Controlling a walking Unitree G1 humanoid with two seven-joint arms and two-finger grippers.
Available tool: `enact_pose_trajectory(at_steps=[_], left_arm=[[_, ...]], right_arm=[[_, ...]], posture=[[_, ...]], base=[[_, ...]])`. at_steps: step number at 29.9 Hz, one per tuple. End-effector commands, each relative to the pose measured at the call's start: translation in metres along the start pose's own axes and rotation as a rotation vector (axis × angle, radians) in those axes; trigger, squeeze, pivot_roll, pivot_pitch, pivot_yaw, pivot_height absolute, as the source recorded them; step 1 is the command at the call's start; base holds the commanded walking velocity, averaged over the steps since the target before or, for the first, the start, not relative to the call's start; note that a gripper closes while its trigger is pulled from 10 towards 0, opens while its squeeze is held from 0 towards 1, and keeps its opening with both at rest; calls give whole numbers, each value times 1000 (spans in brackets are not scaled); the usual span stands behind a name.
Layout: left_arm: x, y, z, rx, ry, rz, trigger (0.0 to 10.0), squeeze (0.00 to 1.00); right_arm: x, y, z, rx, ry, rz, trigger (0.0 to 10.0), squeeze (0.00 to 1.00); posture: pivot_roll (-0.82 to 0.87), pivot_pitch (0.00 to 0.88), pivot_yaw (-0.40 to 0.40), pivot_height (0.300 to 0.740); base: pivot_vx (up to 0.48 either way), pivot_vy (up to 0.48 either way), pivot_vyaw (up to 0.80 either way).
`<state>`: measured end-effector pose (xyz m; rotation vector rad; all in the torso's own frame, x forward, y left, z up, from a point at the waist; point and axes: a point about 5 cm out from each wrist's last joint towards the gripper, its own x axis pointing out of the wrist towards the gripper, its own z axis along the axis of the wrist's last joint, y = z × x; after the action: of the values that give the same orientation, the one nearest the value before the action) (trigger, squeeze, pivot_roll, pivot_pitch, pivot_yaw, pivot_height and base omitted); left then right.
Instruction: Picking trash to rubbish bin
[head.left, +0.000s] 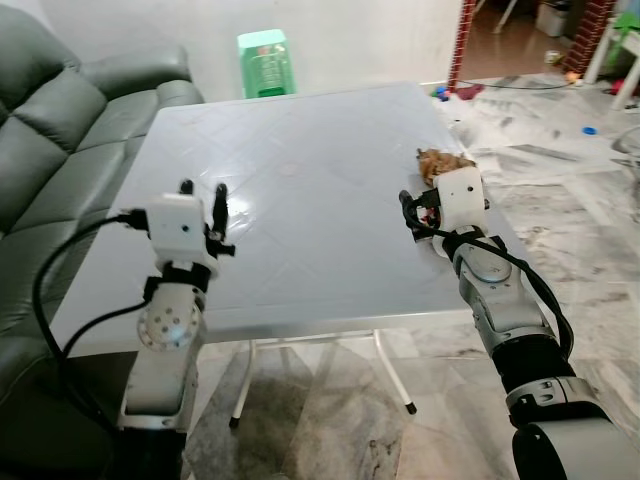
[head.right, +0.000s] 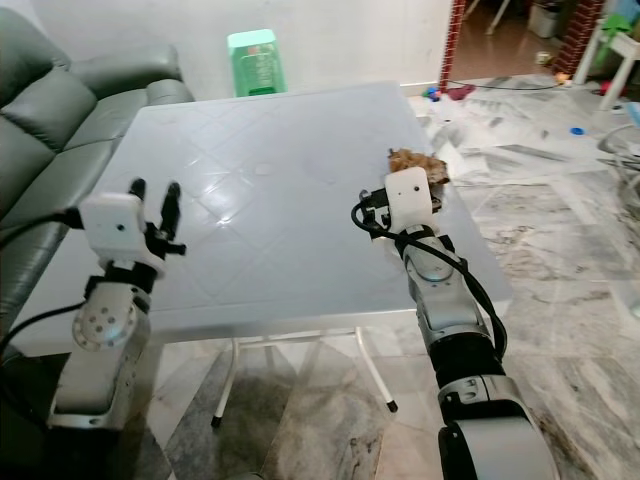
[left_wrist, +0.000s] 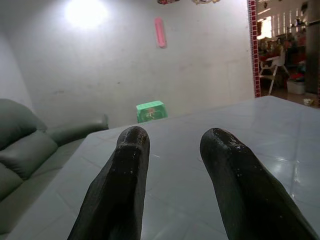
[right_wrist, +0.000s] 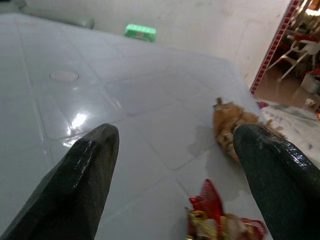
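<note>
The left gripper (head.left: 201, 190) hangs above the near left edge of the pale grey desk (head.left: 300, 200), its two black fingers (left_wrist: 122, 180) pointing forward and spread apart with nothing between them. The right gripper (right_wrist: 175, 165) sits low over the near right part of the desk, and its fingers (right_wrist: 80, 170) are spread wide, holding nothing. Just under and between those fingers lies a red and gold wrapper (right_wrist: 220, 220), crumpled on the desk top. A little farther on, near the right edge of the desk, lies a brown crumpled wad of trash (head.left: 443, 160), apart from the wrapper and close to the right gripper's outer finger. The rest of the desk top is shiny, with a faint diamond pattern and a small round mark (right_wrist: 64, 76) toward its middle.

Left of the desk stands a dark grey leather sofa (head.left: 60, 130). Beyond the far edge of the desk a green plastic stool (head.left: 264, 62) stands against the white wall (head.left: 340, 40). At the far right a doorway with a red brick post (head.left: 462, 40) opens to another room, and small things lie scattered on the marble floor (head.left: 560, 200) there.
</note>
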<state>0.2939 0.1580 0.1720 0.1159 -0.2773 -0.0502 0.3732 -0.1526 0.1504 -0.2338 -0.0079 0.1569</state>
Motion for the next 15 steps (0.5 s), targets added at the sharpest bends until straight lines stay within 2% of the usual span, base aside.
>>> enact_pose_trajectory(at_steps=[1,5,10,13,15], left_arm=[[-9,-9,2,-9,3,-60,10000,0],[-20,-17,0,-18,18,-126,10000,0],[-25,-15,1,-14,31,-148,10000,0],[-24,-12,2,-14,32,-150,10000,0],[-24,-13,3,-29,33,-169,10000,0]], right_arm=[[5,-1,1,-28,9,-7,10000,0],[6,-2,-9,-82,50,-44,10000,0],[7,-6,-18,-144,96,-115,10000,0],[5,-13,-19,-127,90,-175,10000,0],[6,-12,-13,-62,32,-163,10000,0]], posture=[[40,38,64,740],[63,43,67,740],[88,57,76,740],[89,62,79,740],[85,62,82,740]], base=[[0,0,0],[0,0,0],[0,0,0],[0,0,0],[0,0,0]])
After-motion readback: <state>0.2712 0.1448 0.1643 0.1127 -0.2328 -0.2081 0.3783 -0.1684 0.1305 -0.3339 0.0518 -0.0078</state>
